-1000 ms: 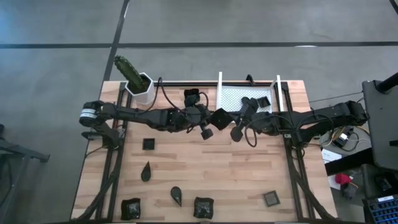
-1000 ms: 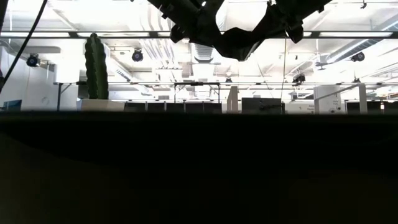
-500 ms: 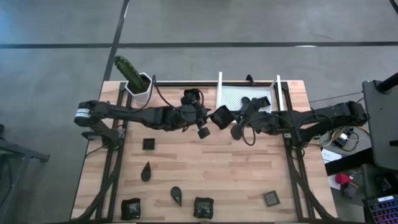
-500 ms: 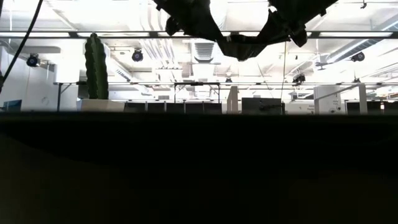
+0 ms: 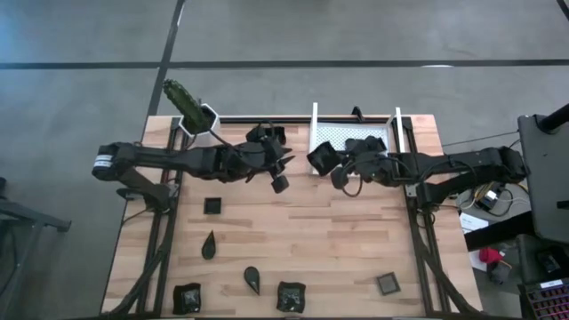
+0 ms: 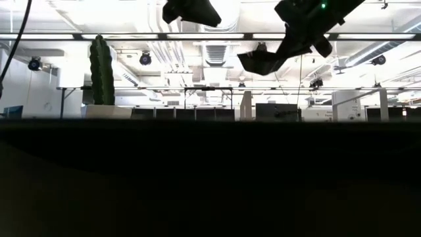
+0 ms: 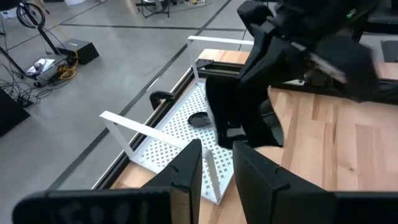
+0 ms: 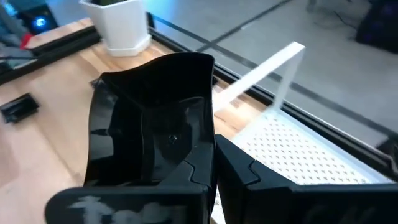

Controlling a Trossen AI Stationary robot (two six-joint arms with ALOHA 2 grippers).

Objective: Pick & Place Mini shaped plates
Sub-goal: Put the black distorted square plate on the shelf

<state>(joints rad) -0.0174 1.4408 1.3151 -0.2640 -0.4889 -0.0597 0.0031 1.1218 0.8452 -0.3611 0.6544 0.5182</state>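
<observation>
Wooden bench [image 5: 302, 240], six plates [image 5: 292, 295] left along the near half. Right claw [image 5: 327, 162] clamped on a square plate [image 5: 320, 158] at the tray [image 5: 356, 140] edge; left claw [image 5: 277, 171] parted, empty. Next: carry over tray, release.

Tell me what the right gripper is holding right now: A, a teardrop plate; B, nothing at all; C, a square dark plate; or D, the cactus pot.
C: the right wrist view shows the right gripper shut on a glossy square plate, held up beside the white tray, while the cactus pot stands at the table's far left corner.
</observation>
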